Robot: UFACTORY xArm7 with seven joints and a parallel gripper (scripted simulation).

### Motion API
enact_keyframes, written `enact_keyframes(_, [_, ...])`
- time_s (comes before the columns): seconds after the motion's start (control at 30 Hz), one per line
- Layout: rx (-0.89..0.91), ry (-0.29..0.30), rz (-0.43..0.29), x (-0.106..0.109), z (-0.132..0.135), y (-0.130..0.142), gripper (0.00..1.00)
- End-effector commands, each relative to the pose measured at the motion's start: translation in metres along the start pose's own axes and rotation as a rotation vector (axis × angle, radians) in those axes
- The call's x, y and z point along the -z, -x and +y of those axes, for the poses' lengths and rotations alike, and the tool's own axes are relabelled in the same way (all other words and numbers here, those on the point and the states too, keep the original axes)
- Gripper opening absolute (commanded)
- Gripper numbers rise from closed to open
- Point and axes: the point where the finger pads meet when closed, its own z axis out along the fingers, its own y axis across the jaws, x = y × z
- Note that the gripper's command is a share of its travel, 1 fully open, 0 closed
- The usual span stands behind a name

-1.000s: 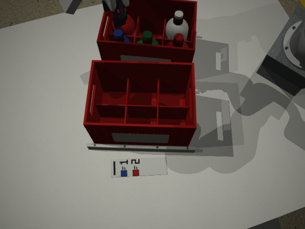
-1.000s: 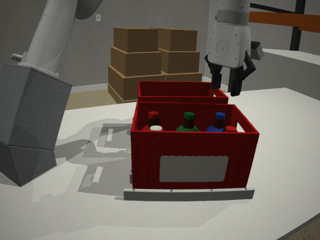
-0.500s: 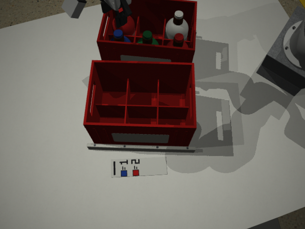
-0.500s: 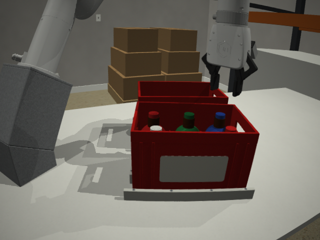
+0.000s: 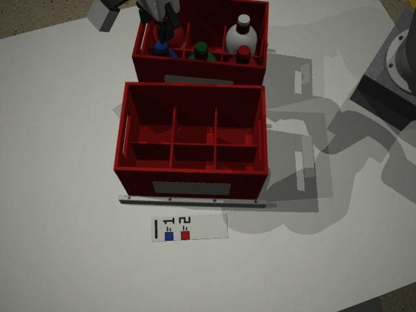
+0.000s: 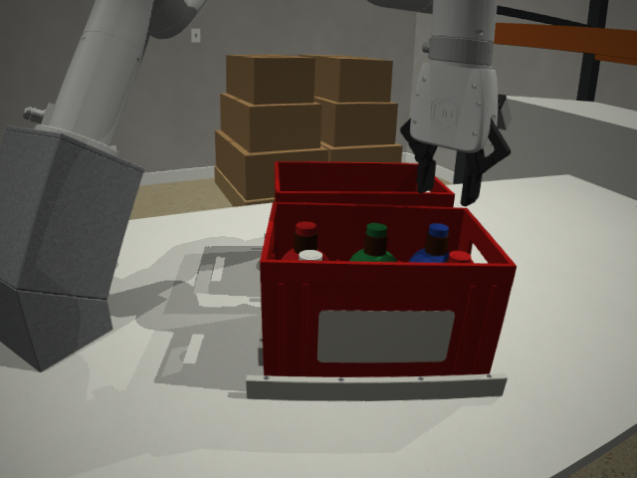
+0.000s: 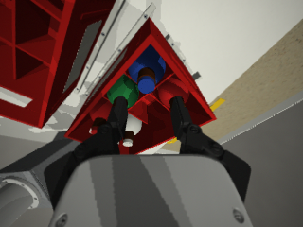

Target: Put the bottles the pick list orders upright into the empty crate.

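The pick list (image 5: pixel 190 228) lies in front of the empty red crate (image 5: pixel 191 134); read with its black bar at the top, it shows blue 1 and red 2. The bottle crate (image 5: pixel 200 40) stands behind it and holds a blue-label bottle (image 5: pixel 162 48), a green one (image 5: pixel 201 50), a white one (image 5: pixel 242 33), a red one (image 5: pixel 242 54) and another red one (image 5: pixel 169 33) in the far left corner cell. My gripper (image 6: pixel 447 190) is open and empty, hovering above the blue-label bottle, fingertips above the crate rim. In the wrist view the gripper (image 7: pixel 149 101) frames the blue bottle (image 7: pixel 147 80) and the red bottle (image 7: pixel 172 92).
A grey stop rail (image 5: pixel 193 201) lies along the empty crate's front, another rail (image 6: pixel 375 385) along the bottle crate's outer side. The robot base (image 6: pixel 56 231) stands at the table's side. Cardboard boxes (image 6: pixel 309 118) are stacked beyond the table.
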Motion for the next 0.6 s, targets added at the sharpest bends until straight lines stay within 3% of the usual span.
enact_keyframes(0.0, [0.000, 0.005, 0.002, -0.001, 0.002, 0.000, 0.65])
enact_keyframes(0.57, [0.000, 0.005, 0.002, -0.021, 0.002, 0.000, 0.65])
